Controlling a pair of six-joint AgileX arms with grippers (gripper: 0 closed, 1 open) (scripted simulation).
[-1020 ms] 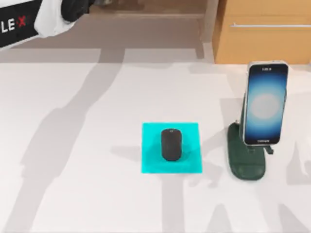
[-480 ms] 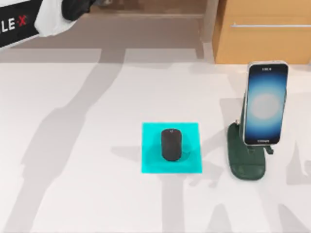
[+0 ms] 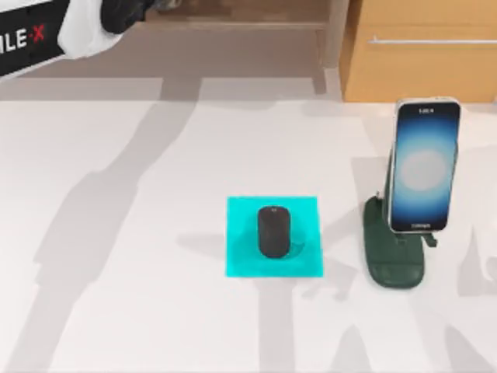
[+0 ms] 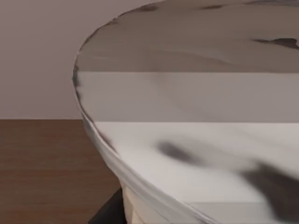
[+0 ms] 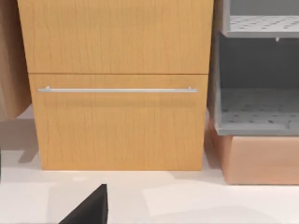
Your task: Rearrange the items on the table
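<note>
A small dark computer mouse (image 3: 272, 231) lies on a cyan square mat (image 3: 241, 260) near the middle of the white table (image 3: 116, 272). To its right a tall slim smartphone (image 3: 424, 165) with a pale blue-white screen leans upright on a dark green stand (image 3: 394, 268). My left arm (image 3: 81, 27) is raised off the table's far left corner, well away from both items. A dark part of my left gripper (image 4: 108, 212) shows beside the table's edge (image 4: 100, 140). A dark part of my right gripper (image 5: 88, 209) shows in front of a cabinet.
A wooden drawer cabinet (image 3: 423, 50) with a metal handle (image 5: 117, 90) stands behind the table at the far right, next to a grey shelf unit (image 5: 257, 107). Arm shadows fall across the tabletop.
The left arm at the top left has shifted slightly to the right. The mouse, mat, phone and stand have not moved.
</note>
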